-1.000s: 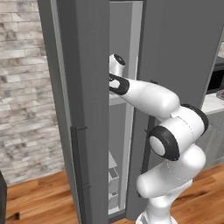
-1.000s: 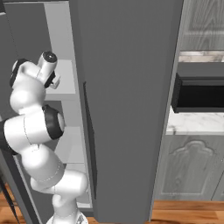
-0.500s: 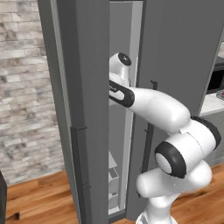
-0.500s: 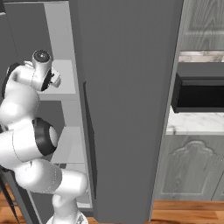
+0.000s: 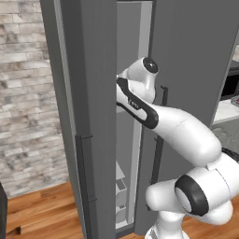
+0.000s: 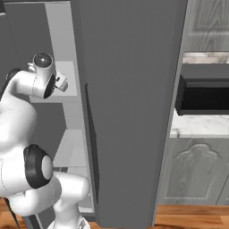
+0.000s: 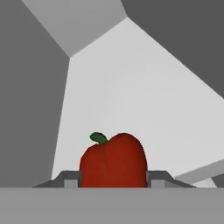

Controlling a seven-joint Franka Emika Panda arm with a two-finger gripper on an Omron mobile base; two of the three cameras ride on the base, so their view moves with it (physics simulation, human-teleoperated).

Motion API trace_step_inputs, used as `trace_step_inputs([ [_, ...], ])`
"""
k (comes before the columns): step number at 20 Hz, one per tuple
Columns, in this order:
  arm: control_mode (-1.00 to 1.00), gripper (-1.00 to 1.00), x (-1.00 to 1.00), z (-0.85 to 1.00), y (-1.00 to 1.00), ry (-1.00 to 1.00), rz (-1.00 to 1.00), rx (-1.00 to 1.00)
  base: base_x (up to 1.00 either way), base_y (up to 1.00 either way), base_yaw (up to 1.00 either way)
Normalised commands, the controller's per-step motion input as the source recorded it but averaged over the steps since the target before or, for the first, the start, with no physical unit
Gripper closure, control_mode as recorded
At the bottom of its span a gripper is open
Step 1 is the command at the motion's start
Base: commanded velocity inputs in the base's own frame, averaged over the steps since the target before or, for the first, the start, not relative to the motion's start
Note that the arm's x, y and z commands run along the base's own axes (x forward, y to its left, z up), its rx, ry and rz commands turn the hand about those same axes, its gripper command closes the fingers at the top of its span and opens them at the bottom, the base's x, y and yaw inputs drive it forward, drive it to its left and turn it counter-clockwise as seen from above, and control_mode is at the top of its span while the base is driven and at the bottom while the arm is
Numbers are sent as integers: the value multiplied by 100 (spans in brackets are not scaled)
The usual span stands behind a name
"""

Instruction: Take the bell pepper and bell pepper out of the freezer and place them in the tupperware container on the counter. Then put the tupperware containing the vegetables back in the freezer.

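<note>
Arm is reaching into the freezer (image 5: 186,56) through the gap between its two dark doors, wrist up around upper-shelf height. In the left base view the forearm disappears behind the left door edge; in the right base view the wrist sits against the pale inner wall and shelf.

Hand (image 7: 113,183) as seen from the hand view: fingertips (image 7: 70,178) sit at the bottom edge, one on either side of a red bell pepper (image 7: 113,161). Pepper fills the gap between them, both tips right up against its sides. Jaws partly closed, spaced about the pepper's width. Looks like a grip on the pepper, though the contact points are at the frame edge, so firmness is hard to judge.

Pepper is upright, green stem at upper left, held clear of the pale grey-white freezer shelf (image 7: 144,100). Interior walls meet in a corner behind it.

Freezer door handle (image 6: 91,134) is a long dark vertical bar on the right door. Black microwave (image 6: 203,95) is right of the freezer, above the marble bench (image 6: 197,125), grey panelled cabinet (image 6: 192,172) below. Brick wall (image 5: 25,93) left of the freezer, wood floor (image 5: 42,214) underneath.
</note>
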Motion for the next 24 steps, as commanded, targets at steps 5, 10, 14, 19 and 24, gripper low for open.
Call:
trace_step_inputs([
  [5,-100,100,-70,9,-46,0,0,0,0,0,0],
  [10,-100,100,-100,10,-36,-1,0,0,0,0,0],
  [14,-100,100,-100,14,-33,0,0,-5,0,0,0],
  [19,-100,100,-85,17,-38,0,0,-9,0,0,0],
  [24,-100,100,-62,3,-38,1,0,-12,0,0,0],
])
